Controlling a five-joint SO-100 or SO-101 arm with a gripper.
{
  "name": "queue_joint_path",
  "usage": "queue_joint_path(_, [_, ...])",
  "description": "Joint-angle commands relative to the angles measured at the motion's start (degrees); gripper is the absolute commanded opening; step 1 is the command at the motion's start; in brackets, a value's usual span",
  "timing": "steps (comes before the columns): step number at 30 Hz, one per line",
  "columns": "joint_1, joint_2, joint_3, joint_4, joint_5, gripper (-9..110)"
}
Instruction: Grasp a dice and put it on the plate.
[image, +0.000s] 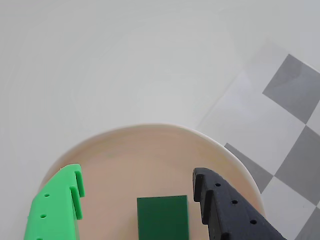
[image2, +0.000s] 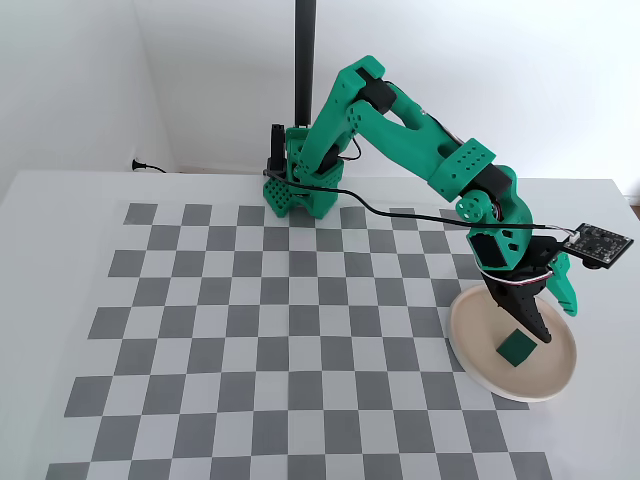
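Note:
The dark green dice (image: 162, 217) lies on the beige-pink plate (image: 145, 147) at the bottom of the wrist view. My gripper (image: 137, 172) is open: the bright green finger (image: 57, 205) is well left of the dice, and the black finger (image: 225, 210) is just right of it with a thin gap. Neither finger touches the dice. In the fixed view the dice (image2: 516, 348) rests on the plate (image2: 470, 345) at the right edge of the checkerboard, and the gripper (image2: 558, 322) hovers just above and to the right of it.
The grey-and-white checkerboard mat (image2: 270, 300) covers the table; its squares show at the right in the wrist view (image: 292, 90). The arm's green base (image2: 300, 190) and a black pole (image2: 304, 60) stand at the back. A small circuit board (image2: 598, 240) hangs off the wrist.

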Motion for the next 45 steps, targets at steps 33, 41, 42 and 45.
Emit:
queue_joint_path(33, [18.4, 67.9, 51.9, -5.3, 8.0, 16])
queue_joint_path(41, [24.4, 75.2, 61.3, -6.9, 11.1, 14])
queue_joint_path(42, [24.9, 76.5, 62.7, -7.1, 11.2, 14])
queue_joint_path(45, [25.8, 80.3, 65.8, -6.7, 12.4, 13])
